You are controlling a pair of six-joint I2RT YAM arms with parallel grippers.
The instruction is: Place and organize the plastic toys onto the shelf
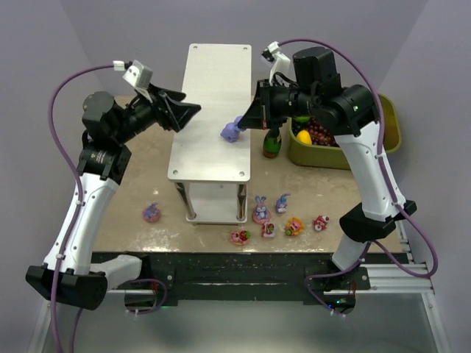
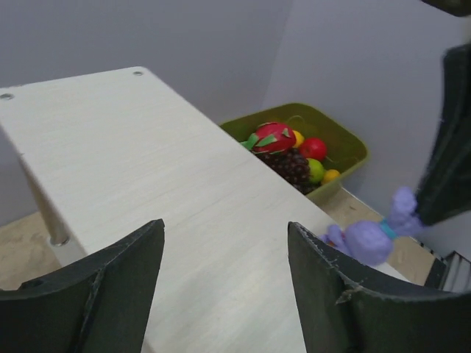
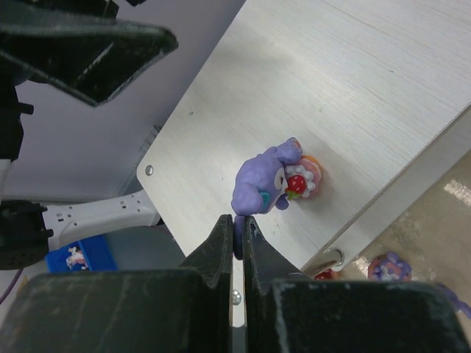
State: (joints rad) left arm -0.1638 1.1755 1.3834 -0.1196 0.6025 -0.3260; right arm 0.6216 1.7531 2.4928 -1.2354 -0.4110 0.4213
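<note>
White-silver shelf top (image 1: 213, 110): wide open surface from the middle to the far corners. Both long edges have an arm beside them.
Right gripper (image 1: 249, 121): fingers pressed together on the purple bunny (image 1: 232, 131), seemingly by one ear.
Bunny position: over the board, just inside its right long edge and directly ahead of the fingertips. Its base may be touching the board.
Left gripper (image 1: 185, 110): jaws apart, holding nothing, at the left long edge.
Other toys (image 1: 282, 202): on the table (image 1: 132, 184) by the shelf's near end.
Lone toy (image 1: 152, 213): apart, on the left.
</note>
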